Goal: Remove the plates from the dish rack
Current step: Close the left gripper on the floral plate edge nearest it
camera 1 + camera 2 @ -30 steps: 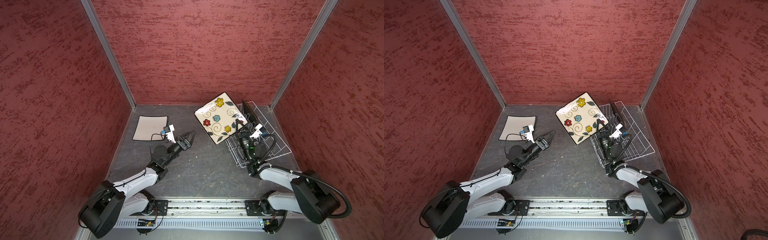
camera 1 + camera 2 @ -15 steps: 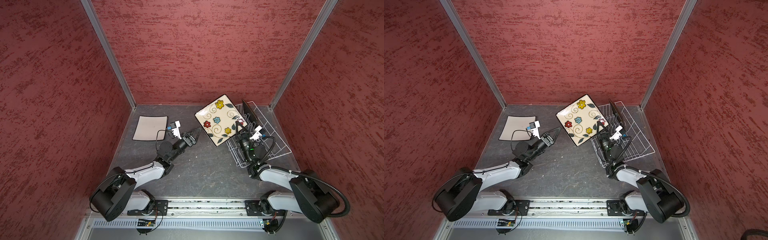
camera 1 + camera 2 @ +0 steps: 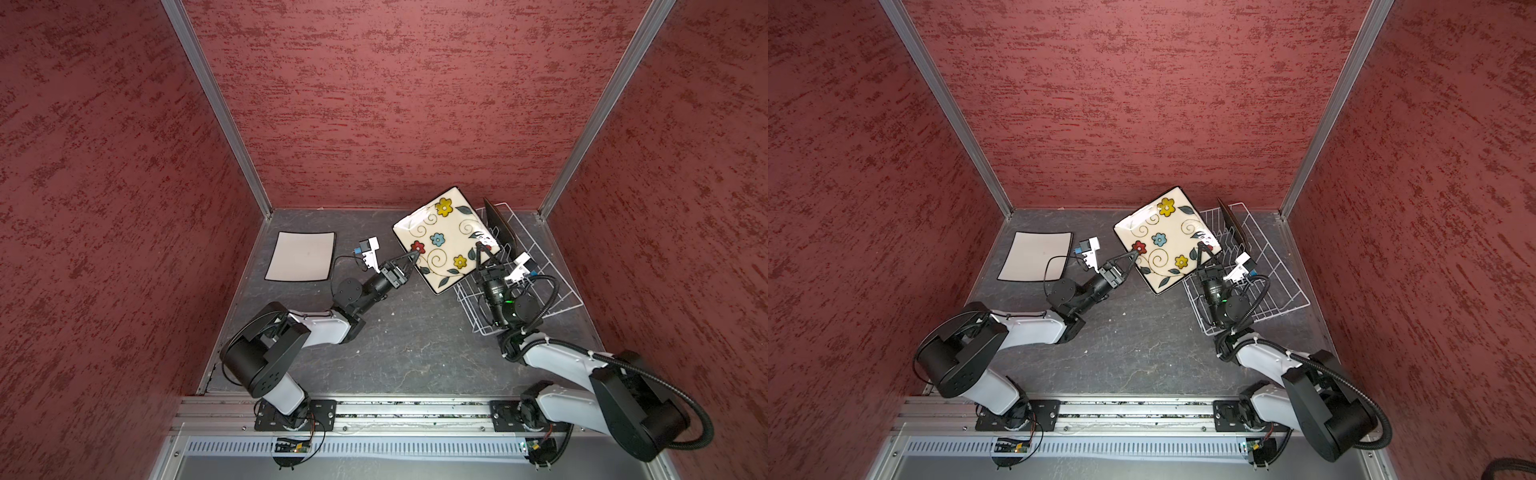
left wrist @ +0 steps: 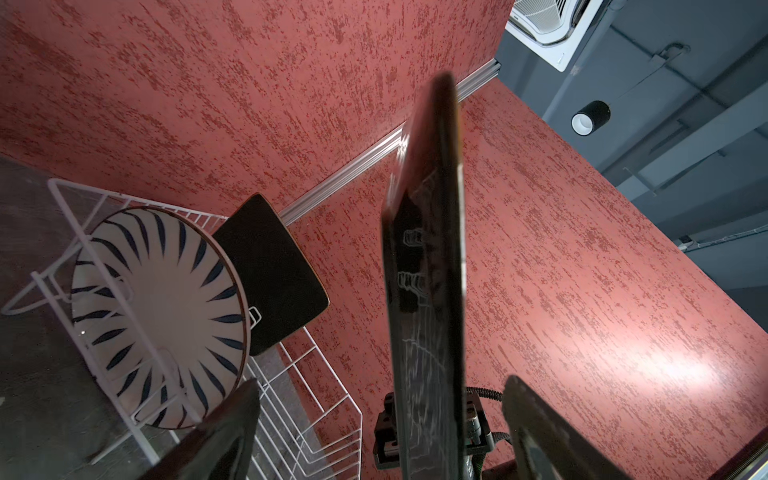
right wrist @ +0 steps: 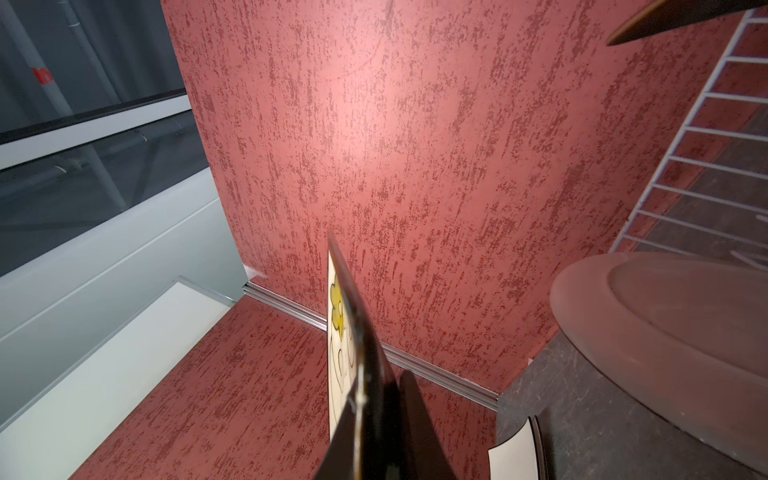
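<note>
Left gripper (image 3: 412,259) has swung across the counter (image 3: 415,345), away from the plain cream plate (image 3: 301,255) that lies flat near the back-left corner. It now reaches the lower-left edge of the floral plate (image 3: 442,239). Its jaws are spread wide. In the left wrist view that plate's dark-rimmed edge stands between the two fingers (image 4: 232,432) with a clear gap on each side, so nothing is gripped yet. A second ago this gripper was well short of the plate, and the plate itself has barely shifted.

This looks like a handover being set up. The floral plate is already out of the rack and raised, tilted in the air over the counter just left of the rack. A second grip on its free edge would let it travel toward the cream plate.

Right gripper (image 3: 481,245) is pressed together on the floral plate's right-hand edge and carries its whole weight. The right wrist view shows the jaws pinching the rim.

Further right, the dish rack (image 3: 552,286) sits against the back-right corner. A black square plate (image 3: 500,226) stands on edge in it, and the left wrist view shows a round white plate with black streaks (image 4: 158,316) in front of that one. At least two plates are therefore still to be unloaded.
</note>
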You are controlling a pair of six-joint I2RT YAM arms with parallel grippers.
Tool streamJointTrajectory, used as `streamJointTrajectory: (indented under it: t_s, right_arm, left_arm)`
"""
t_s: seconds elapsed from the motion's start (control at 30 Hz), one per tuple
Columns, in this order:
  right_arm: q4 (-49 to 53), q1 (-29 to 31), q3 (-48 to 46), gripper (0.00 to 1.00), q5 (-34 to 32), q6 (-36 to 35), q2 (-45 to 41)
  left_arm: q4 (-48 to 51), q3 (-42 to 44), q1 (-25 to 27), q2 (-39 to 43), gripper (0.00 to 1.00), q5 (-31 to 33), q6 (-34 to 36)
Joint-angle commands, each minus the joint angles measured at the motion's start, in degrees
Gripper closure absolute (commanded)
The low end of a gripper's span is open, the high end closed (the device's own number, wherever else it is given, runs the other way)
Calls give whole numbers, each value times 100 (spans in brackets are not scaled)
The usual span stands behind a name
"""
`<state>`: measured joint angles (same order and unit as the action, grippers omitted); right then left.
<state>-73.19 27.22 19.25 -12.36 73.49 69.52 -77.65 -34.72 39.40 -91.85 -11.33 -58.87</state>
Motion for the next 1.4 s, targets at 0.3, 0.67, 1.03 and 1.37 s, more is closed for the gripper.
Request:
streamJointTrajectory:
  t_s: [0.3, 0.67, 1.03, 1.37]
  right_arm:
    - [-1224, 29, 20, 100, -232, 327, -316]
    - [-1235, 28, -8, 100, -304, 275, -349]
    - [-1352, 29, 171, 100, -228, 271, -143]
    - [-1458, 24, 229, 100, -113, 413, 95]
  left_arm:
    - [-321, -384, 165, -252, 16, 285, 27]
    - [-322, -674, 269, -439, 52, 216, -150]
    - [-321, -738, 271, -501, 60, 136, -193]
    - [-321, -633, 104, -318, 79, 89, -217]
